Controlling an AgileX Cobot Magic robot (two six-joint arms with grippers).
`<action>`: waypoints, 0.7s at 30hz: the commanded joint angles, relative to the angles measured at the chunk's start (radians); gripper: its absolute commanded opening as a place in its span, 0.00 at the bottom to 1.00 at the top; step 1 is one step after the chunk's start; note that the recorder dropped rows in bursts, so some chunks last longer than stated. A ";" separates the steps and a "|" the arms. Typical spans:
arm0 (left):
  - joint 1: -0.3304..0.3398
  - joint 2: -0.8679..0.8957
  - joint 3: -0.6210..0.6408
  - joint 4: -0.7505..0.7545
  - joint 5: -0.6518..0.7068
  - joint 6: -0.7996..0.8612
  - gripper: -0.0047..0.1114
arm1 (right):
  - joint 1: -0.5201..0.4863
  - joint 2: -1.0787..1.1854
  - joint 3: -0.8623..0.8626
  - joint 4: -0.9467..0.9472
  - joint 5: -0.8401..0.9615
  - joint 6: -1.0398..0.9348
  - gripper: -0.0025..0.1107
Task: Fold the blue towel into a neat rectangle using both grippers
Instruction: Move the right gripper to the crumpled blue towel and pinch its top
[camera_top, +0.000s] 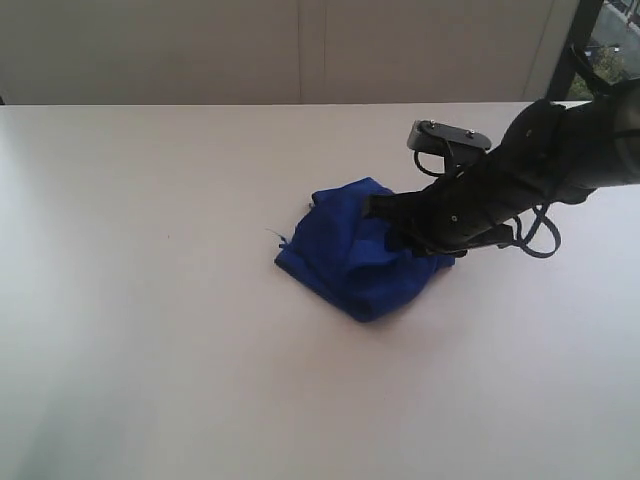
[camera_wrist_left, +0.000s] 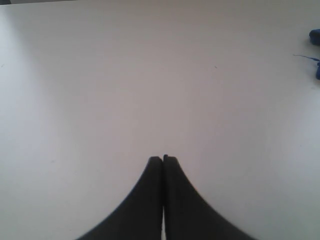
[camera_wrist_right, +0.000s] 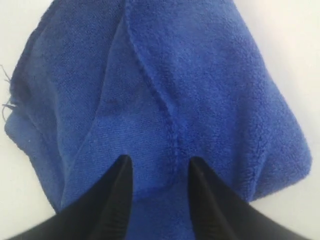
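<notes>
The blue towel (camera_top: 345, 262) lies crumpled in a bunched heap at the middle of the white table (camera_top: 150, 320), with a loose thread sticking out on its left side. My right gripper (camera_top: 388, 225) reaches in from the right and rests over the heap's right part. In the right wrist view the right gripper (camera_wrist_right: 160, 160) is open, its two black jaws spread over the towel (camera_wrist_right: 200, 90), with a stitched hem ridge running between them. My left gripper (camera_wrist_left: 163, 159) is shut on nothing above bare table. Only a sliver of the towel (camera_wrist_left: 315, 36) shows at that view's edge.
The table's far edge meets a pale wall (camera_top: 300, 50). A dark window frame (camera_top: 570, 55) stands at the back right. The left arm does not show in the exterior view.
</notes>
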 joint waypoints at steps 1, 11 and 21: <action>0.000 -0.004 0.006 -0.004 0.002 0.000 0.04 | 0.001 0.022 -0.005 0.069 -0.018 -0.001 0.34; 0.000 -0.004 0.006 -0.004 0.002 0.000 0.04 | 0.001 0.034 -0.005 0.105 -0.034 -0.001 0.20; 0.000 -0.004 0.006 -0.004 0.002 0.000 0.04 | 0.001 -0.077 -0.005 0.095 -0.010 -0.111 0.02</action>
